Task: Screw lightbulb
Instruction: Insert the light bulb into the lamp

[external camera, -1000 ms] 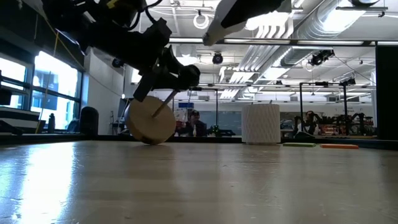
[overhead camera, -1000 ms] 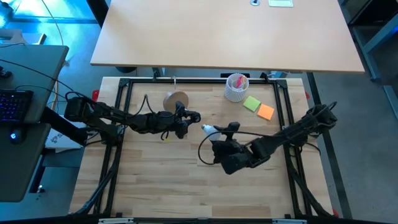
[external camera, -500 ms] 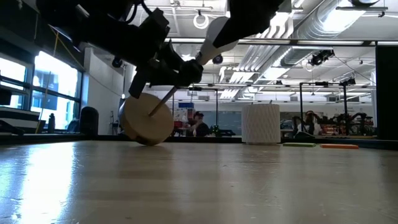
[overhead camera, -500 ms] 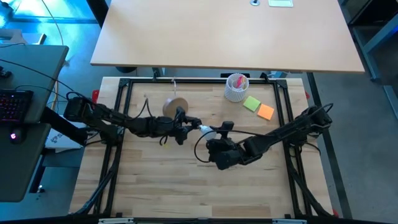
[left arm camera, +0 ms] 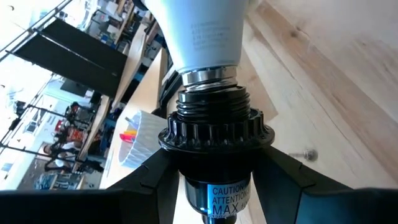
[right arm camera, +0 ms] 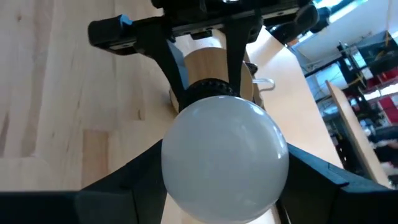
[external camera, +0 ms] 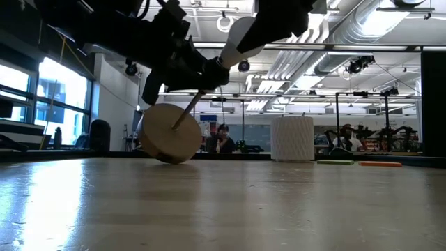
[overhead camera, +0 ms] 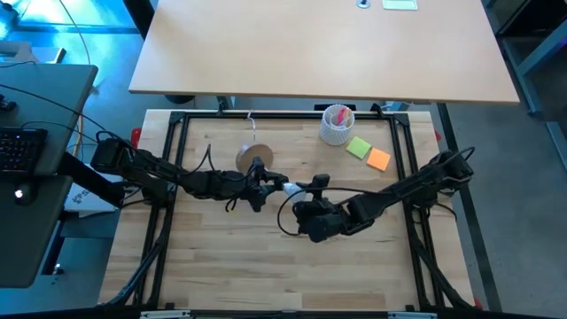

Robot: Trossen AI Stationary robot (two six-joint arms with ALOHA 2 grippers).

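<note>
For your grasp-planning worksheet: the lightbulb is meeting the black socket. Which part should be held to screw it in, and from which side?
Grip the lightbulb by its round glass dome, coming from the end opposite the black socket, along the bulb's axis. Its metal screw base must stay bare to enter the threads. The right end effector holds it this way; the left end effector steadies the socket.

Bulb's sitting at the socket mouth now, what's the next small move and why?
Probably turn the right gripper to twist the bulb in. Its metal thread shows above the black socket, which the left gripper clamps, so it isn't seated yet.
</note>
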